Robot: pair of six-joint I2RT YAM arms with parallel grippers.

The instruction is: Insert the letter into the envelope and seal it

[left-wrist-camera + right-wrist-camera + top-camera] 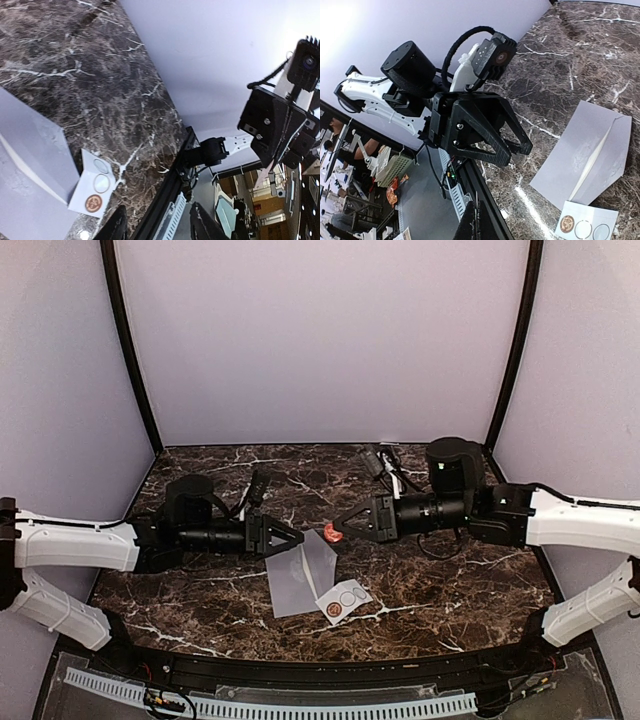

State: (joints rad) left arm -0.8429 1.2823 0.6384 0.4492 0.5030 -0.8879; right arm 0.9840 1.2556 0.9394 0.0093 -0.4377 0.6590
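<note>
The envelope (298, 578) lies flat on the dark bench (460, 580), near the middle and a bit toward the near edge. Seen from the top, both tools are at its 12 o'clock. Their tips point at each other and are very close.

The left tool (299, 537) reaches in from 9 o'clock. Its two fingers stand apart, and nothing is between them.

The right tool (338, 529) reaches in from 3 o'clock. It is pinched tight on a small red sticker (331, 532).

A white sticker sheet (343, 601) sits at the envelope's 4 o'clock and touches its corner. The sheet has one brown sticker and two empty rings.
</note>
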